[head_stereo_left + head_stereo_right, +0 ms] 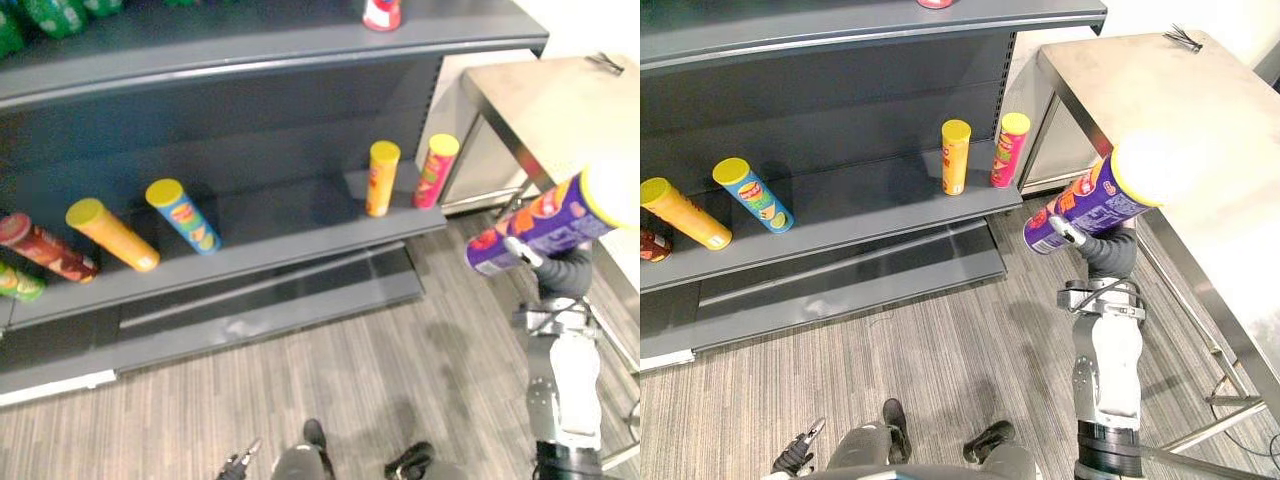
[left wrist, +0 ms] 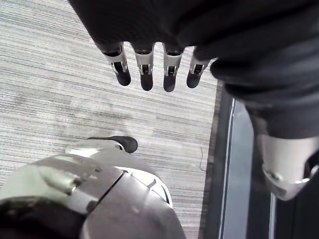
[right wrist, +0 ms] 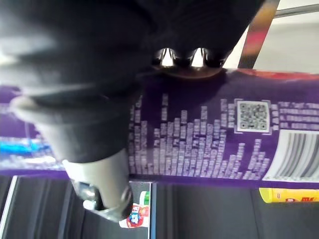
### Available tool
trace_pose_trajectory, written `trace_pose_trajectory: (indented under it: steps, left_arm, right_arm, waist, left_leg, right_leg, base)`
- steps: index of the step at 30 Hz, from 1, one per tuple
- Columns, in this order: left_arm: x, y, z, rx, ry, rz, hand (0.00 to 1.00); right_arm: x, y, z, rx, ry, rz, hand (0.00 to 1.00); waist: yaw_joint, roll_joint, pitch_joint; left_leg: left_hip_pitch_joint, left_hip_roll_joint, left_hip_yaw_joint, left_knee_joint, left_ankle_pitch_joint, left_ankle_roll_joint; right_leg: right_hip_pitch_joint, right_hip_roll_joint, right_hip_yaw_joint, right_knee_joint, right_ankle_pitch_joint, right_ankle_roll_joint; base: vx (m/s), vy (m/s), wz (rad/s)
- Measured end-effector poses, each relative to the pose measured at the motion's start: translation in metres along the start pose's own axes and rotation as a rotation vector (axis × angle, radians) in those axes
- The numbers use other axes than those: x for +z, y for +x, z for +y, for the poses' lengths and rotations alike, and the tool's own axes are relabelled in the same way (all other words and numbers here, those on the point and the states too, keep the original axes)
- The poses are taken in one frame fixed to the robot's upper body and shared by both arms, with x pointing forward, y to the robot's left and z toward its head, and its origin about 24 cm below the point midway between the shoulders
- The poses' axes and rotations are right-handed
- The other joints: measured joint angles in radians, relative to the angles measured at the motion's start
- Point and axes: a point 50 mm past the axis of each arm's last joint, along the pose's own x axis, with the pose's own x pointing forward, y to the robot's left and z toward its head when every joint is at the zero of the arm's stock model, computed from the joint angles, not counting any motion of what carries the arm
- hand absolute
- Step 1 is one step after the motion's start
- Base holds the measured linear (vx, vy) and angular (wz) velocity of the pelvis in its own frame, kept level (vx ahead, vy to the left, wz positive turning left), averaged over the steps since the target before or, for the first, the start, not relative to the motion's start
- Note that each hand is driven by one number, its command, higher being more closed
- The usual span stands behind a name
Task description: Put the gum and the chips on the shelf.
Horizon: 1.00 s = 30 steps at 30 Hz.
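My right hand (image 1: pixel 1108 256) is shut on a purple chips can (image 1: pixel 540 225) with a pale lid. It holds the can tilted in the air to the right of the shelf, lid towards the table. In the right wrist view, fingers and thumb (image 3: pixel 94 169) wrap the purple can (image 3: pixel 209 129). The grey shelf (image 1: pixel 290 245) carries several chips cans on its middle board: a yellow one (image 1: pixel 381 178) and a pink one (image 1: pixel 435 170) upright at the right end, with blue (image 1: pixel 183 215), orange (image 1: pixel 112 235) and red (image 1: pixel 45 250) ones leaning further left. My left hand (image 2: pixel 144 69) hangs low over the floor with relaxed fingers.
A red-and-white can (image 1: pixel 382 12) stands on the upper shelf board, with green packs (image 1: pixel 50 15) at its left end. A metal-framed table (image 1: pixel 1160 90) stands right of the shelf, with a small black item (image 1: pixel 605 62) on it. Grey striped floor (image 1: pixel 330 370) lies in front.
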Motion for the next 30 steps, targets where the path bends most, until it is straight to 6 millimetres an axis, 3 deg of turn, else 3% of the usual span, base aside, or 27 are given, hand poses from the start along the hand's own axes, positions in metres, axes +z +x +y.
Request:
trace_pose_trajectory:
  steps: [6,10,12,13,14,15,16,18,21,23,24,25,26,30]
  left_arm:
    - [0.003,0.0,-0.003,-0.013,-0.03,-0.017,0.0]
    - [0.008,0.0,-0.007,-0.03,-0.07,-0.045,0.0]
    - [0.009,0.0,-0.01,-0.041,-0.057,-0.047,0.0]
    - [0.01,0.0,-0.01,-0.042,-0.055,-0.055,0.0]
    - [0.014,0.0,-0.012,-0.053,-0.029,-0.08,0.0]
    - [0.015,0.0,-0.014,-0.059,-0.02,-0.088,0.0]
    - [0.019,0.0,-0.014,-0.064,0.001,-0.101,0.0]
    - [0.017,0.0,-0.009,-0.047,0.015,-0.095,0.0]
    - [0.017,0.0,-0.009,-0.046,0.029,-0.09,0.0]
    - [0.017,0.001,-0.009,-0.055,0.063,-0.088,0.0]
    - [0.015,0.001,-0.007,-0.049,0.07,-0.075,0.0]
    - [0.014,0.002,-0.007,-0.045,0.067,-0.067,0.0]
    - [0.007,0.0,-0.01,-0.05,0.058,-0.05,0.0]
    - [-0.003,-0.001,-0.015,-0.057,0.042,-0.012,0.0]
  right_arm:
    - [-0.015,-0.001,0.01,0.043,0.02,0.062,1.0]
    - [-0.023,0.002,0.035,0.152,0.061,0.09,1.0]
    - [-0.025,0.0,0.047,0.209,0.079,0.103,1.0]
    - [-0.027,-0.003,0.053,0.236,0.088,0.114,1.0]
    - [-0.027,-0.003,0.056,0.256,0.093,0.115,1.0]
    - [-0.028,-0.004,0.057,0.261,0.095,0.118,1.0]
    - [-0.029,-0.005,0.058,0.271,0.097,0.123,1.0]
    - [-0.029,-0.007,0.061,0.292,0.105,0.127,1.0]
    - [-0.03,-0.009,0.059,0.292,0.103,0.134,1.0]
    - [-0.033,-0.015,0.055,0.28,0.098,0.156,1.0]
    - [-0.034,-0.019,0.053,0.272,0.098,0.167,1.0]
    - [-0.033,-0.02,0.051,0.27,0.092,0.168,1.0]
    - [-0.032,-0.019,0.051,0.27,0.093,0.163,1.0]
    - [-0.024,-0.02,0.039,0.217,0.101,0.131,1.0]
  waist:
    - [0.001,-0.006,0.004]
    - [0.023,-0.008,0.009]
    - [0.029,0.005,0.02]
    - [0.024,0.011,0.024]
    - [0.023,0.023,0.033]
    - [0.023,0.033,0.039]
    - [0.019,0.034,0.04]
    - [-0.002,0.021,0.04]
    - [-0.014,0.009,0.047]
    - [-0.036,-0.001,0.045]
    - [-0.053,-0.013,0.044]
    - [-0.056,-0.006,0.046]
    - [-0.049,0.018,0.044]
    - [-0.061,0.026,0.042]
  left_leg:
    - [-0.027,0.016,-0.01,0.029,0.005,0.003]
    - [-0.072,0.073,-0.018,0.189,-0.084,0.004]
    - [-0.071,0.086,-0.031,0.246,-0.139,0.011]
    - [-0.064,0.075,-0.053,0.268,-0.164,0.021]
    - [-0.042,0.059,-0.085,0.269,-0.175,0.034]
    - [-0.04,0.058,-0.104,0.269,-0.177,0.037]
    - [-0.034,0.054,-0.133,0.25,-0.173,0.046]
    - [-0.001,-0.007,-0.185,0.184,-0.151,0.064]
    - [0.035,-0.076,-0.253,0.163,-0.15,0.063]
    - [0.037,-0.11,-0.32,0.172,-0.155,0.053]
    - [0.038,-0.128,-0.35,0.191,-0.168,0.032]
    - [0.037,-0.121,-0.351,0.204,-0.176,0.022]
    - [0.029,-0.089,-0.351,0.212,-0.178,0.007]
    - [0.051,-0.045,-0.395,0.153,-0.156,-0.035]
  right_leg:
    - [-0.003,0.018,0.001,-0.012,0.004,-0.003]
    - [0.006,0.024,0.027,0.014,0.013,-0.004]
    - [-0.001,-0.03,0.075,0.151,0.017,-0.009]
    - [-0.034,-0.075,0.157,0.275,0.047,-0.055]
    - [-0.126,-0.092,0.322,0.392,0.097,-0.144]
    - [-0.156,-0.061,0.426,0.404,0.068,-0.108]
    - [-0.182,0.003,0.548,0.365,-0.002,-0.043]
    - [-0.211,0.103,0.721,0.207,-0.028,-0.027]
    - [-0.238,0.174,0.882,0.047,-0.003,0.01]
    - [-0.239,0.195,0.989,0.002,0.018,0.036]
    - [-0.218,0.186,1.001,-0.026,0.08,0.048]
    - [-0.206,0.184,0.986,-0.024,0.061,0.066]
    - [-0.193,0.21,0.967,-0.037,0.064,0.06]
    - [-0.151,0.242,0.893,-0.07,0.045,0.028]
  base:
    - [0.06,0.034,0.08]
    - [0.08,0.076,0.01]
    - [0.0,0.129,0.11]
    - [0.04,0.198,0.43]
    - [0.08,0.198,0.47]
    - [0.09,0.147,0.56]
    - [0.08,0.084,0.82]
    - [0.11,0.064,1.02]
    - [0.2,0.028,0.95]
    - [0.28,-0.101,1.34]
    - [0.28,-0.156,1.36]
    - [0.26,-0.169,0.86]
    - [0.2,-0.138,0.32]
    - [0.18,-0.154,0.39]
